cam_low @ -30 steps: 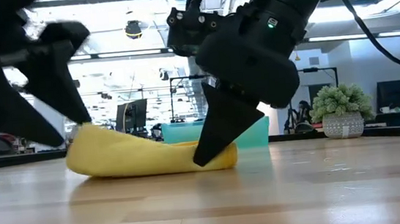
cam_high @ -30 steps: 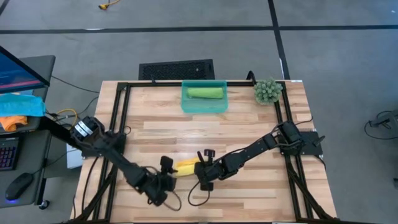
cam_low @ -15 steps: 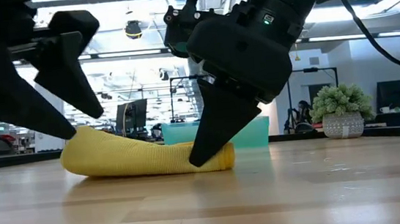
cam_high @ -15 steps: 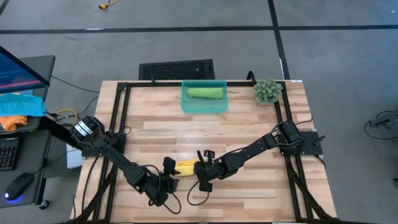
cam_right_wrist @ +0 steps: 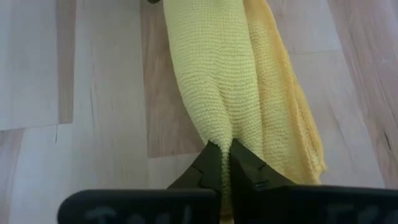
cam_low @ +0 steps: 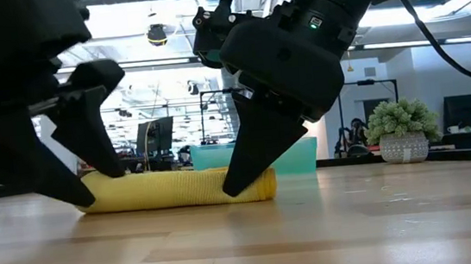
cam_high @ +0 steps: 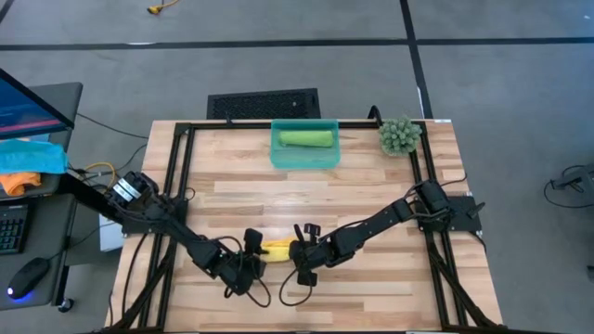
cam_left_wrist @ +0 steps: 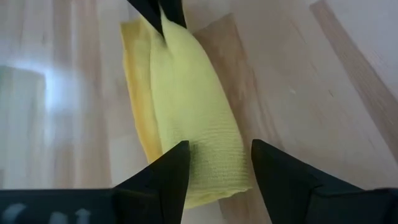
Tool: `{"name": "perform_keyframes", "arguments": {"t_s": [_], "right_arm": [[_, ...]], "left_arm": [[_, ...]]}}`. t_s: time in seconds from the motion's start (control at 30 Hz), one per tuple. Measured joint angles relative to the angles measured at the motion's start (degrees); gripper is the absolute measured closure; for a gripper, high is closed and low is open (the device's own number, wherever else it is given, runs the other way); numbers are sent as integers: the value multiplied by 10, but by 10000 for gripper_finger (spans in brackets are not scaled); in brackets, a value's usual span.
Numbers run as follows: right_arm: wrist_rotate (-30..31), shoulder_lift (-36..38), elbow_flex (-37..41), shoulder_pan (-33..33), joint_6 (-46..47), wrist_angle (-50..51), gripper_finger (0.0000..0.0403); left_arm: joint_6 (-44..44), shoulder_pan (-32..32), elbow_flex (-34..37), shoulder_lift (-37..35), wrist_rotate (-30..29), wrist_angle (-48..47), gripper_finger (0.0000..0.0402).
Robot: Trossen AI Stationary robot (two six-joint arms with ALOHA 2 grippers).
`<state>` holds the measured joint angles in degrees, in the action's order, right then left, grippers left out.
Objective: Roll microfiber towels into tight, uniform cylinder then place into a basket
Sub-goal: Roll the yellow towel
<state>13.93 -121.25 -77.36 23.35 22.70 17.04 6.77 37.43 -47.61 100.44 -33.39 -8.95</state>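
The yellow towel [cam_low: 172, 190] lies as a loose roll on the table's near middle. My left gripper [cam_left_wrist: 217, 152] is open, its fingers standing on either side of the roll's left end [cam_low: 94, 193]. At the roll's other end, my right gripper [cam_right_wrist: 222, 149] is shut on the cloth. The light green towel [cam_high: 308, 138] lies rolled inside the teal basket [cam_high: 278, 158] at the far edge. My left gripper comes slanting down over the roll's left end [cam_left_wrist: 217, 180], one finger [cam_left_wrist: 171, 171] on each side; I cannot tell whether they touch the cloth. My right gripper pinches a tuck of the roll's outer layer at its right end [cam_right_wrist: 222, 127] between its two fingers. They slant down and point along the roll. The roll rests on the table.
A small potted plant [cam_high: 399, 135] stands at the far right corner. A black grille panel [cam_high: 264, 103] lies on the floor beyond the table. Black frame rails [cam_high: 181, 176] run along the table's left and right sides. Bare wood lies between towel and basket.
My left gripper has come down and toward the table's right, so its open fingers now stand astride the roll's left end. That end, humped up a second ago, now lies low and level with the other end.
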Motion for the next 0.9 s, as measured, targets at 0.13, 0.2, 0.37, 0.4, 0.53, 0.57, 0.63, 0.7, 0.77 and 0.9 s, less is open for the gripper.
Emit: {"name": "perform_keyframes", "arguments": {"t_s": [0.13,0.2,0.37,0.4,0.53,0.57,0.63,0.7,0.77,0.9], "right_arm": [[-1,0,0,0,-1,0,383],[-3,0,0,0,-1,0,385],[-4,2,0,0,-2,0,376],[-6,2,0,0,-1,-1,376],[-32,1,0,0,7,-17,384],[-40,1,0,0,7,-23,385],[-43,1,0,0,9,-29,384],[-43,1,0,0,9,-30,380],[-44,1,0,0,9,-30,377],[-61,1,0,-2,9,-35,383]], "left_arm": [[6,-6,11,0,11,27,235],[9,-10,12,0,13,27,235],[31,-25,12,0,31,26,235],[38,-28,12,0,30,24,235],[59,-41,17,-1,30,23,235],[62,-44,20,-1,30,24,235],[70,-47,29,-2,31,31,235],[82,-48,37,-2,30,34,235],[94,-48,43,-3,28,39,235],[119,-48,45,-3,26,40,245]]}}
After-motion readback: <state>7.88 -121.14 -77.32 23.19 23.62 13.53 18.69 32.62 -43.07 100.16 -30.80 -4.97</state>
